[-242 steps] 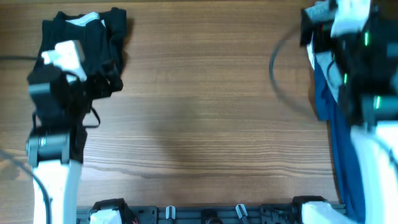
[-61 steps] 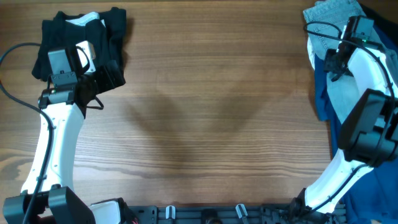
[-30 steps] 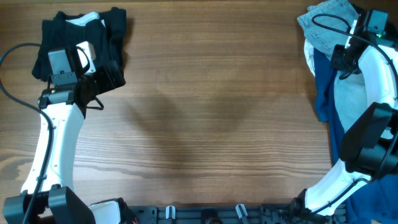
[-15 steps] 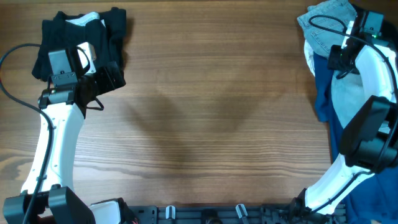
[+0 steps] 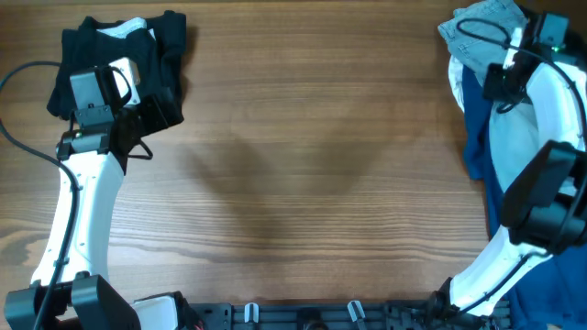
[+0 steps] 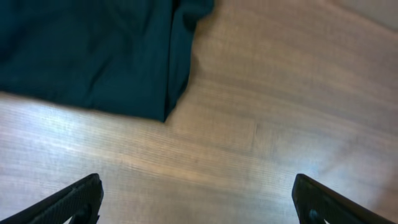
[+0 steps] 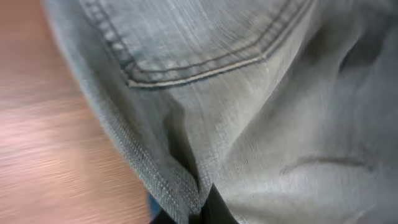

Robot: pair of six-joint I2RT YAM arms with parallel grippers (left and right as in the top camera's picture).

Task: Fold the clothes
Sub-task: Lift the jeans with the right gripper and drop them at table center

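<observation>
The clothes, pale light-blue denim shorts (image 5: pixel 477 26), lie bunched at the table's far right corner, partly on a dark-blue garment. My right gripper (image 5: pixel 498 84) is over them. In the right wrist view the denim (image 7: pixel 249 93), with a stitched pocket seam, fills the frame. The right gripper (image 7: pixel 208 208) is shut, pinching a fold of this cloth between its black fingertips. My left gripper (image 5: pixel 138 112) hangs at the far left over the edge of a black garment. It (image 6: pixel 199 205) is open and empty, with bare wood between its fingers (image 6: pixel 78 198).
A black garment (image 5: pixel 124 55) lies crumpled at the far left corner; its edge (image 6: pixel 93 56) shows in the left wrist view. A large dark-blue garment (image 5: pixel 477 137) drapes down the right side under the right arm. Wooden tabletop (image 5: pixel 312 165) spans the middle.
The right gripper has moved down to the bunched shorts, and its jaws are now shut on a fold. The left arm has moved down.
</observation>
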